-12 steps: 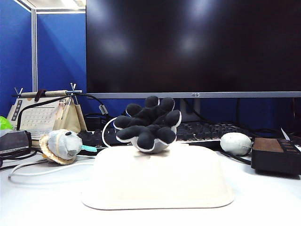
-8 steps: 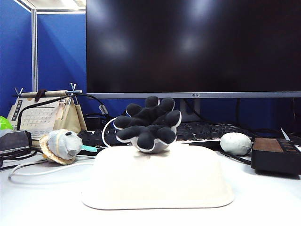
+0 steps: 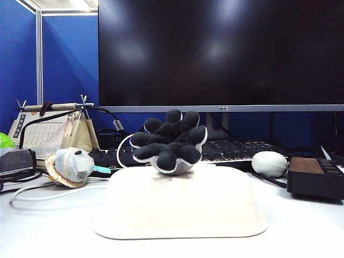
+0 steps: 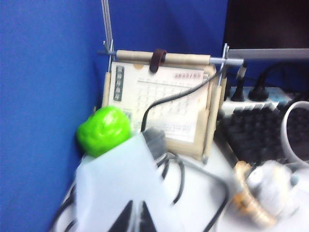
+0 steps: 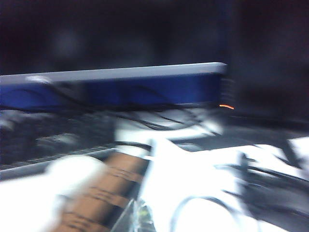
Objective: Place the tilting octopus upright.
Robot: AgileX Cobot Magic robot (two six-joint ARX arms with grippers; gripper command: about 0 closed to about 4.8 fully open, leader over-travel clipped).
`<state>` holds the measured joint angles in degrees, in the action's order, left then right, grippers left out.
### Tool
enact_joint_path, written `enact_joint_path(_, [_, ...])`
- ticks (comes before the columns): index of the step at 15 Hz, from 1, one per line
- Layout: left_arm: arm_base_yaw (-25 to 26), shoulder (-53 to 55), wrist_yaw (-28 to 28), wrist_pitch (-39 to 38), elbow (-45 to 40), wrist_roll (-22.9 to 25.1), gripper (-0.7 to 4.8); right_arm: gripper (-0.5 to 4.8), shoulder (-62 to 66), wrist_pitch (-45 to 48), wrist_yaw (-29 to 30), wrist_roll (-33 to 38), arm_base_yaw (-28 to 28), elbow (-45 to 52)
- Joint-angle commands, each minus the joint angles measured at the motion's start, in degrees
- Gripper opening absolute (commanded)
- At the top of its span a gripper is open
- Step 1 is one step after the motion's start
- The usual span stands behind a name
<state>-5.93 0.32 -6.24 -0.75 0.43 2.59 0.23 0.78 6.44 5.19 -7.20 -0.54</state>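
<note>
The octopus (image 3: 171, 141) lies tipped over on top of an upturned white tray (image 3: 180, 207) in the middle of the exterior view. Its black tentacle undersides face the camera and its grey dome head points away and down. Neither gripper shows in the exterior view. In the left wrist view my left gripper (image 4: 135, 220) is shut and empty, far off by the blue wall. My right gripper (image 5: 140, 218) shows only as a blurred tip in the right wrist view, shut, beside a brown-topped box (image 5: 96, 198). No wrist view shows the octopus.
A big dark monitor (image 3: 220, 54) and a keyboard (image 3: 236, 150) stand behind the tray. On the left are a grey-blue plush with tan rim (image 3: 70, 165), a desk calendar (image 3: 48, 131), cables and a green ball (image 4: 104, 130). On the right lie a grey-white lump (image 3: 269, 163) and a dark box (image 3: 314, 177).
</note>
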Motion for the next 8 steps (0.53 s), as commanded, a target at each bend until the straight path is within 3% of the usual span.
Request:
enact_joint_path(1, [0.00, -0.13, 9.49, 14.58, 0.31, -8.35, 0.21, -0.06, -0.13, 18.34, 10.60, 15.26, 0.09, 0.17])
enact_joint_path(2, [0.00, -0.13, 11.78, 16.87, 1.20, -9.33, 0.21, -0.06, -0.13, 20.46, 11.63, 16.17, 0.09, -0.85])
enact_joint_path(4, [0.00, -0.13, 14.97, 14.80, 6.12, -9.27, 0.21, -0.06, -0.13, 16.20, 15.17, 16.15, 0.09, -6.08])
enact_joint_path(8, [0.00, -0.11, 15.45, -5.97, 26.56, -9.22, 0.21, -0.06, -0.09, -7.15, 17.77, 16.13, 0.07, -26.64])
